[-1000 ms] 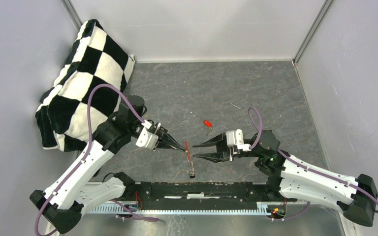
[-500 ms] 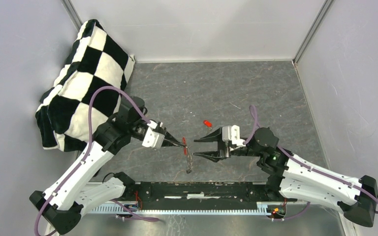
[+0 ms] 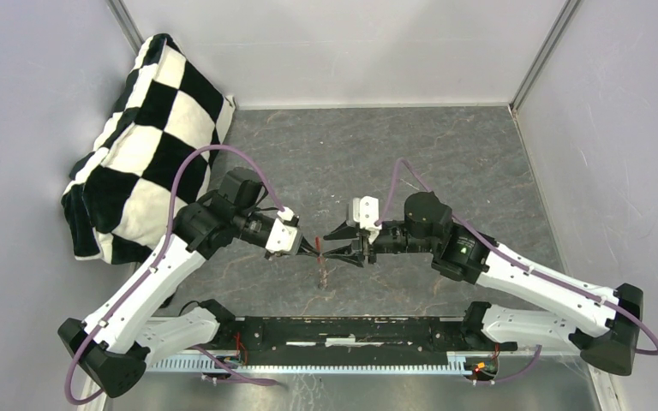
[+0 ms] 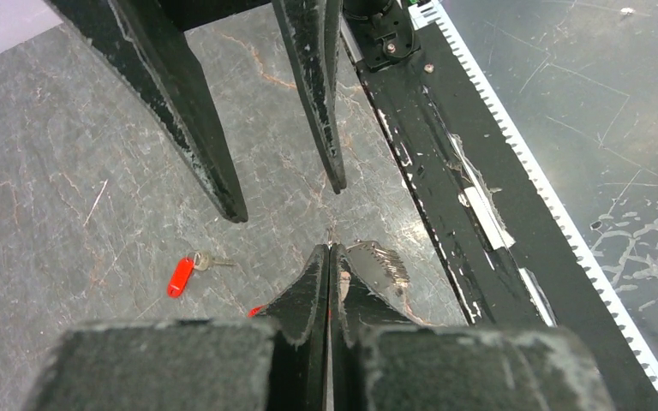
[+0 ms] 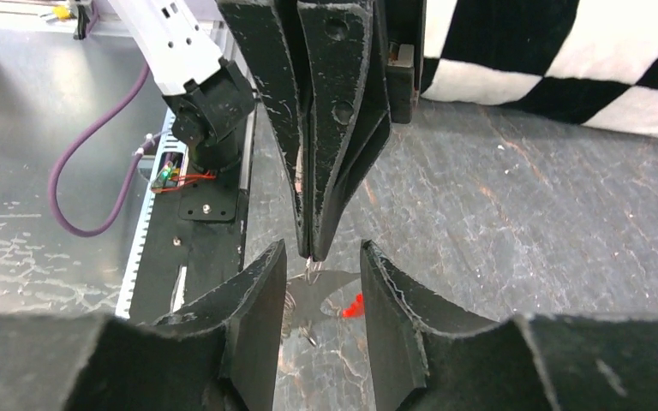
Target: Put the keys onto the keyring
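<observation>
A soft cushion (image 3: pixel 146 137) in black and white checks slumps in the left corner of the grey, veined, stone-look table (image 3: pixel 445 154). The left claw (image 4: pixel 329 250) has its scuffed, tapered black fingers pressed flat together, pinching the keyring (image 3: pixel 321 272). The keyring hangs below the claw's tip as a thin red band and a grey toothed arc. The right claw (image 5: pixel 321 250) stands partly open, and its curved black fingers straddle that tip. Seen from above, this claw hides the red key (image 4: pixel 182 276), which lies flat on the table with its glossy plastic head and small metal blade. A black toothed rail (image 4: pixel 445 171) edges the near side.
</observation>
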Tool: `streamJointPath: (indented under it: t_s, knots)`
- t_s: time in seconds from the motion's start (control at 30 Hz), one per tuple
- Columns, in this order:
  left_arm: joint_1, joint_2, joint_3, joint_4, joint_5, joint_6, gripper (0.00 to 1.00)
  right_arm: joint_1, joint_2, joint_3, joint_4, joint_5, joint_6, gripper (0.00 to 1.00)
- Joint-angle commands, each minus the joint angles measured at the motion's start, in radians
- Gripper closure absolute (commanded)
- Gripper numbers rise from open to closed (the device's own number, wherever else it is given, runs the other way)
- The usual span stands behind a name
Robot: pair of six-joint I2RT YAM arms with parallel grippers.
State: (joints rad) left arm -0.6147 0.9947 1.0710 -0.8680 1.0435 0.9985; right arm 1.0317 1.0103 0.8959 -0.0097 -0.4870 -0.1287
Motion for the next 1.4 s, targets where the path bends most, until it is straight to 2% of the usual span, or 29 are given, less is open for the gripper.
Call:
streamJointPath:
  t_s: [0.0, 0.17, 0.5, 0.93, 1.07, 1.23, 1.33, 1.37]
  knots:
    - [-0.003, -0.019, 0.040, -0.008, -0.002, 0.074, 0.98, 0.002, 0.034, 0.090, -0.133, 0.017, -0.016, 0.56]
    - [-0.003, -0.015, 0.048, -0.009, 0.003, 0.076, 0.98, 0.017, 0.059, 0.097, -0.148, 0.020, -0.015, 0.57]
    - [-0.003, -0.011, 0.060, -0.008, 0.028, 0.057, 0.98, 0.032, 0.086, 0.107, -0.127, 0.065, -0.031, 0.65]
    - [-0.004, -0.017, 0.053, 0.012, 0.046, 0.038, 0.98, 0.033, 0.115, 0.092, -0.078, 0.056, 0.009, 0.84]
    - [-0.003, -0.024, 0.050, 0.021, 0.058, 0.022, 0.98, 0.033, 0.110, 0.084, -0.068, 0.077, 0.017, 0.99]
    - [-0.003, -0.034, 0.043, 0.021, 0.079, 0.005, 0.98, 0.033, 0.054, 0.032, -0.005, 0.122, 0.028, 0.99]
    - [-0.003, -0.047, 0.032, 0.084, 0.082, -0.084, 0.88, 0.033, 0.003, -0.039, 0.090, 0.124, 0.061, 0.99]
    - [-0.003, -0.055, 0.023, 0.116, 0.079, -0.128, 0.81, 0.033, -0.016, -0.066, 0.138, 0.116, 0.074, 0.99]
